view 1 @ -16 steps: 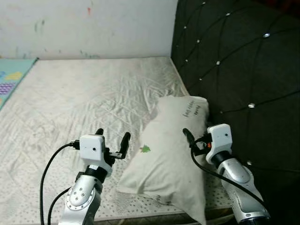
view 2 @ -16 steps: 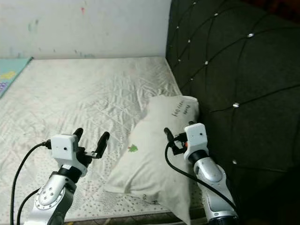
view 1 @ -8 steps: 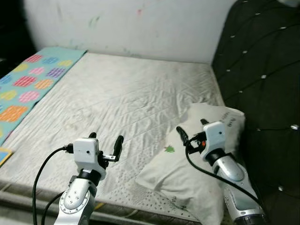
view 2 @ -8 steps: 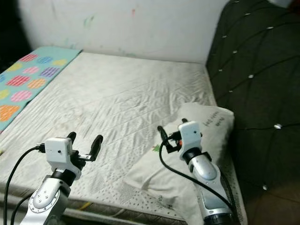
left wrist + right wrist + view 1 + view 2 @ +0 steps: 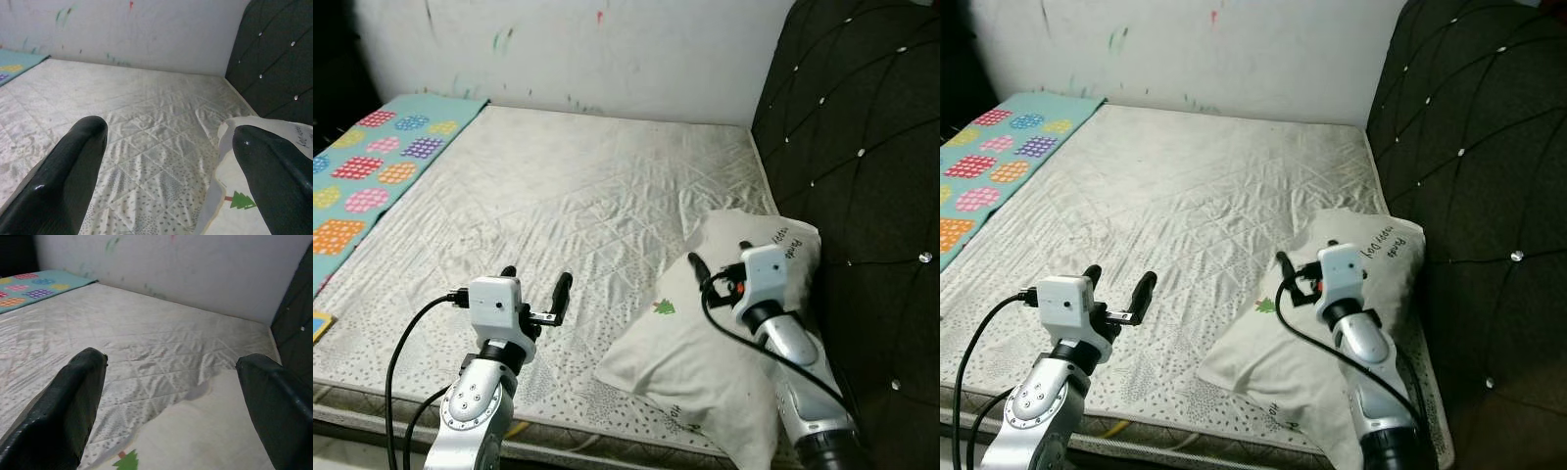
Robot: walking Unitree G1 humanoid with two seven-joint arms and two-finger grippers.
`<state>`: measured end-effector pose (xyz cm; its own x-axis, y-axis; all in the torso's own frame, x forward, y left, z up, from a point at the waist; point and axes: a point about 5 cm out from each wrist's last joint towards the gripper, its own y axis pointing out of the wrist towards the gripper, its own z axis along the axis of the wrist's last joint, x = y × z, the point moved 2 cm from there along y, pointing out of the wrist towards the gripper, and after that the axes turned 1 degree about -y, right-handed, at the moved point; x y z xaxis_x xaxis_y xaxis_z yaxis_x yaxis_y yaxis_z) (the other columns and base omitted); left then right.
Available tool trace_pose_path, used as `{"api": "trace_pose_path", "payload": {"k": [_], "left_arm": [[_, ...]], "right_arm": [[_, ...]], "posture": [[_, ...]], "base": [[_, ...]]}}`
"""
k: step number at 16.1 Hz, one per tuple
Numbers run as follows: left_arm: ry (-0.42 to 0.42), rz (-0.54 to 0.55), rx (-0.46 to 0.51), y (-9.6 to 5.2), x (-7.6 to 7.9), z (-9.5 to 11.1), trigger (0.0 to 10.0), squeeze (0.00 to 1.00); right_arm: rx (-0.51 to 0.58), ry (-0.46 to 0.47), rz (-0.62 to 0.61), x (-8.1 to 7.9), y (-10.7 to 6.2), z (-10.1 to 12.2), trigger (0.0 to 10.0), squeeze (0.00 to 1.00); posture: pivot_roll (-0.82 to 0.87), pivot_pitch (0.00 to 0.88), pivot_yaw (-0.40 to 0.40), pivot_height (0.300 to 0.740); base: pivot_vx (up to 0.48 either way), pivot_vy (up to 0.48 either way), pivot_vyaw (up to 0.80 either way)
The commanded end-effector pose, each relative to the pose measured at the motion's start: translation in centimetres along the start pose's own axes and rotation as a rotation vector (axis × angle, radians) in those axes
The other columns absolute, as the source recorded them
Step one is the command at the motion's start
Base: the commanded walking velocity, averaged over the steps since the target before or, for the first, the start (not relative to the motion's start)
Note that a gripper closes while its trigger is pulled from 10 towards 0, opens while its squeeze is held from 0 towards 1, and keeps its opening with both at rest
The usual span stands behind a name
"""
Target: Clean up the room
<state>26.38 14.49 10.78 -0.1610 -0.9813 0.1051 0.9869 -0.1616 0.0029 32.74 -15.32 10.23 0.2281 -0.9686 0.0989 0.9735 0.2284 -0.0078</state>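
Note:
A white pillow [image 5: 724, 338] with a small green tree print lies on the mattress [image 5: 558, 186], its far end against the dark headboard. My right gripper [image 5: 718, 257] hovers open above the pillow, holding nothing. To the pillow's left, my left gripper [image 5: 536, 284] stands open over bare mattress near the front edge. The left wrist view looks between its black fingers [image 5: 63, 181] at the pillow's corner [image 5: 230, 205]. In the right wrist view the pillow [image 5: 195, 431] lies below the fingers [image 5: 58, 416].
A dark tufted headboard [image 5: 862, 117] rises on the right. A white wall with paint marks [image 5: 607, 49] closes the far side. A teal mat with coloured patches [image 5: 372, 166] lies along the mattress's left side. The mattress's front edge [image 5: 372, 411] runs below my arms.
The camera has swung left and pulled back, bringing the colourful mat into view. Both grippers stay open in much the same pose. The pillow has not moved.

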Motion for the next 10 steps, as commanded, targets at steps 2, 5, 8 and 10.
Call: {"api": "trace_pose_path", "payload": {"k": [2, 5, 8, 10], "left_arm": [[-0.011, 0.034, 0.004, 0.5, -0.7, 0.0, 10.0, 0.0], [-0.004, 0.076, 0.02, 0.3, -1.5, 0.1, 10.0, 0.0], [0.018, 0.136, 0.045, 0.3, -3.3, 0.6, 10.0, 0.0], [0.012, 0.149, 0.055, 0.3, -3.0, 0.8, 10.0, 0.0]], "right_arm": [[0.011, 0.004, -0.056, 0.9, 0.4, 0.4, 10.0, 0.0], [-0.004, 0.036, -0.164, 2.3, -0.2, 0.2, 10.0, 0.0], [-0.029, 0.044, -0.19, 2.5, -0.8, 0.2, 10.0, 0.0], [-0.038, 0.039, -0.18, 2.5, -0.9, 0.2, 10.0, 0.0]], "posture": [[-0.1, 0.0, -0.024, 0.74], [-0.1, 0.0, -0.043, 0.74], [-0.1, 0.0, -0.068, 0.74], [-0.09, 0.0, -0.073, 0.74]], "base": [[0.0, 0.0, 0.0], [0.0, 0.0, 0.0], [0.0, 0.0, -0.27], [0.0, 0.0, -0.8]]}}
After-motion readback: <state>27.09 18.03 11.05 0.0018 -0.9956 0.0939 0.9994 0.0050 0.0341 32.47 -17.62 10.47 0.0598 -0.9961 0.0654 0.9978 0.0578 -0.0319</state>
